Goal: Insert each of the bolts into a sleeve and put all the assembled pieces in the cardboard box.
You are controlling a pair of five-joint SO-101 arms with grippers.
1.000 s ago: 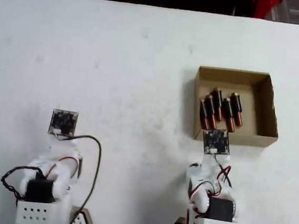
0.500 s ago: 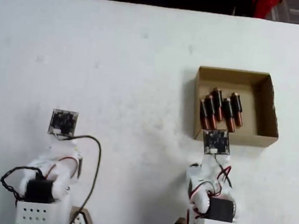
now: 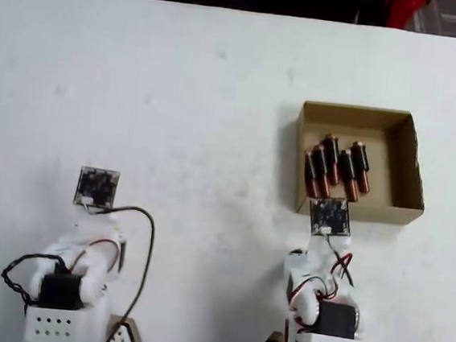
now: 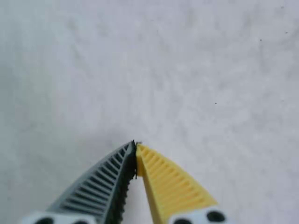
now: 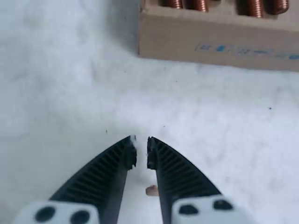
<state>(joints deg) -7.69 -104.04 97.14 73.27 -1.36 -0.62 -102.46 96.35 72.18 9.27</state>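
Observation:
The cardboard box (image 3: pixel 401 133) stands on the white table at the right and holds several assembled pieces (image 3: pixel 337 167), each a copper bolt in a dark sleeve, lying side by side. In the right wrist view the box wall (image 5: pixel 219 42) is just ahead and copper bolt ends (image 5: pixel 187 4) peek over its rim. My right gripper (image 5: pixel 141 151) hangs over bare table short of that wall, its black fingers nearly touching with nothing between them. My left gripper (image 4: pixel 135 150) is shut and empty, grey and yellow fingers meeting at the tips over bare table.
Both arms sit folded back at the table's near edge, the left arm (image 3: pixel 73 273) and the right arm (image 3: pixel 321 297), each with its wrist camera board on top. A small tan speck (image 5: pixel 151 190) lies on the table under the right fingers.

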